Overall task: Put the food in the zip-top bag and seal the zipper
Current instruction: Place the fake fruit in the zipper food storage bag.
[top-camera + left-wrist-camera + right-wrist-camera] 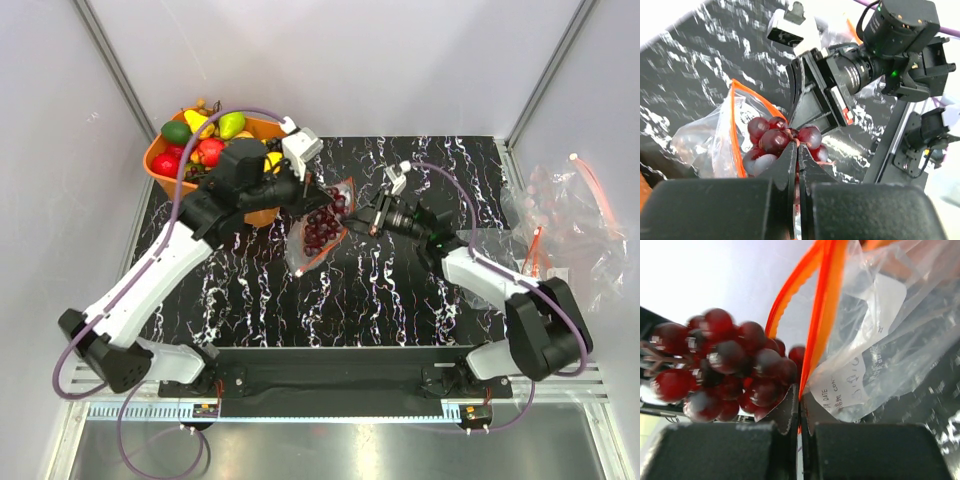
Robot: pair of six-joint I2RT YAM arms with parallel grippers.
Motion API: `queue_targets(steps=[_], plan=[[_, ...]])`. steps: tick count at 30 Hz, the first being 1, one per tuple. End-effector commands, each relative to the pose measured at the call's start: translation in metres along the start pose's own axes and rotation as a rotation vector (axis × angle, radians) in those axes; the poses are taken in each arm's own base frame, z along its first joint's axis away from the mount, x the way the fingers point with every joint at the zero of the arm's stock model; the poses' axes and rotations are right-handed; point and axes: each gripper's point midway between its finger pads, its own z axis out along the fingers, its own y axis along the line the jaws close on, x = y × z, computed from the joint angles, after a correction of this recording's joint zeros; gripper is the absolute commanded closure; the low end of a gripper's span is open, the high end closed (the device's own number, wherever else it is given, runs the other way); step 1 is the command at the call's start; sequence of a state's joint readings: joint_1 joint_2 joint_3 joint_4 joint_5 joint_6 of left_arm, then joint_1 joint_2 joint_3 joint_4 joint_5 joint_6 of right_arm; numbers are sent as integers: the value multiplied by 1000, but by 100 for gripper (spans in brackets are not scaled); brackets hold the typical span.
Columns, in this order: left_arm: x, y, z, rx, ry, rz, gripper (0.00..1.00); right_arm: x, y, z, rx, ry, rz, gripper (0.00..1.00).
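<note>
Nearest us lies a bare stretch of table, and just beyond it one end of the bag's orange zipper, which slants away toward the far right. The mouth runs along the bag's length, where both grippers meet.

Our right gripper is clamped tight on the zipper, holding one lip up. The two orange strips part only narrowly above its fingers. Our left gripper is pinched together too, with the grapes right at its tips. We judge that it holds the bunch by a stem, though the contact itself is hidden. The grapes sit at the mouth, and we cannot tell whether they are past the zipper or just beside it.

That narrow gap is our main worry. If the bunch catches a lip, it could push the thin bag about in the air or tug the zipper out of the right gripper's pinch. If we let go too soon, the grapes may roll off beside the bag. The two grippers are also very close and could knock each other.

Off the right edge lie spare bags, well apart. At the far left the basket holds the other fruits. Our left arm hangs over it, so a careless swing could tip it.
</note>
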State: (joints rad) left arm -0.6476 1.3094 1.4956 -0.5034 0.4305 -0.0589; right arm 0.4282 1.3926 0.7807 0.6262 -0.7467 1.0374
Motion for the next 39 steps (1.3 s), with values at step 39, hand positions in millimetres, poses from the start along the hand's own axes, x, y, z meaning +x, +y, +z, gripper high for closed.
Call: queue_targets(steps=[39], plan=[[87, -6, 55, 20, 344, 11, 98, -26, -63, -33, 569, -26, -114, 100]])
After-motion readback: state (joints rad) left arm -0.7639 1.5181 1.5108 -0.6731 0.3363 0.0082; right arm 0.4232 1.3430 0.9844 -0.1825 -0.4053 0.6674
